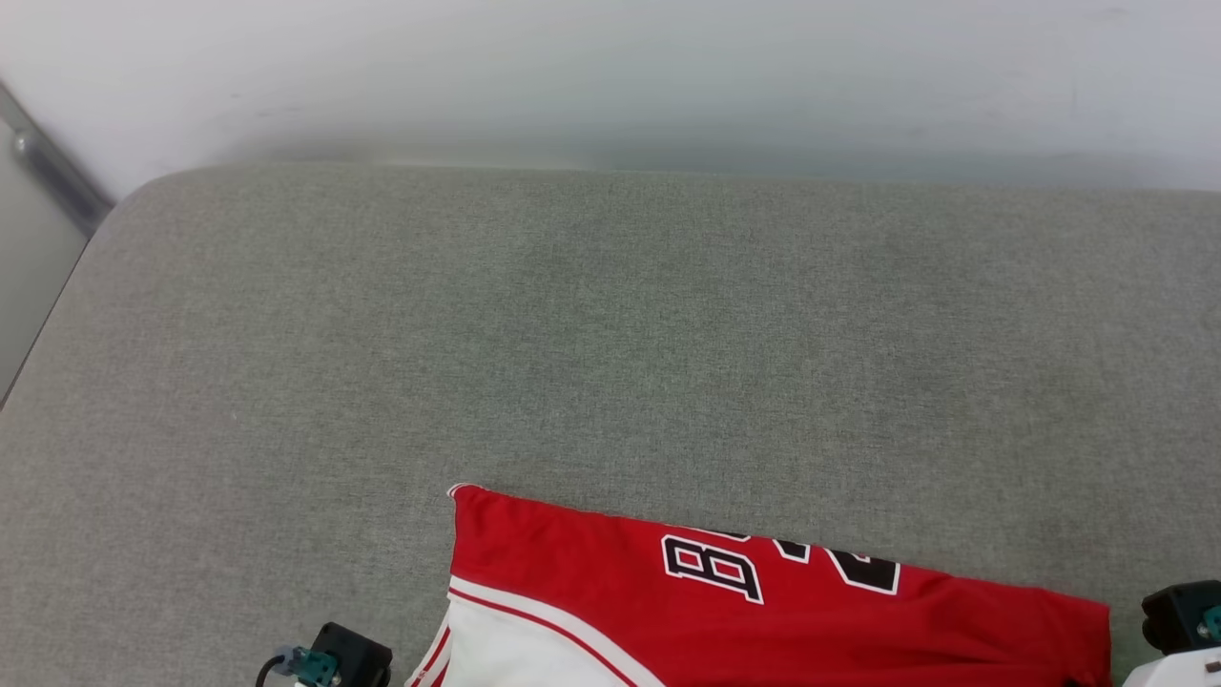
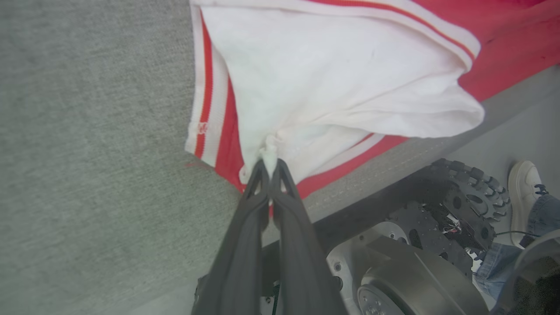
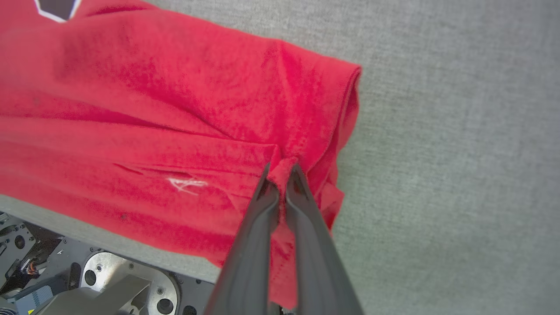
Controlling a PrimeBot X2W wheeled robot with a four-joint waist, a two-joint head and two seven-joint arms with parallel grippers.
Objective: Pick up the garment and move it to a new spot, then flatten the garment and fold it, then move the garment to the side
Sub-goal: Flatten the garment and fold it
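Garment [image 1: 572,563]: red body; white sleeve [image 2: 332,78] with red-and-white striped edging; black lettering [image 1: 715,570] outlined in white. Desk [image 1: 610,334]: mottled grey woven cover. Wall [image 1: 610,76]: plain white. Shoe [image 2: 523,192]: white. Left claw [image 2: 270,168], right claw [image 3: 282,173]: dark grey fingers.

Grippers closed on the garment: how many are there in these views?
2. The left gripper pinches the white sleeve; the right gripper pinches a red fold at the other end of the garment. Neither grip is hidden.

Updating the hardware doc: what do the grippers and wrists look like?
The left gripper and right gripper match: two long, slim dark grey fingers each, tapering to open triangular tips. Black boxy wrist housings, left and right, carry teal fittings; the left has a dark looped cable, the right a white forearm shell.
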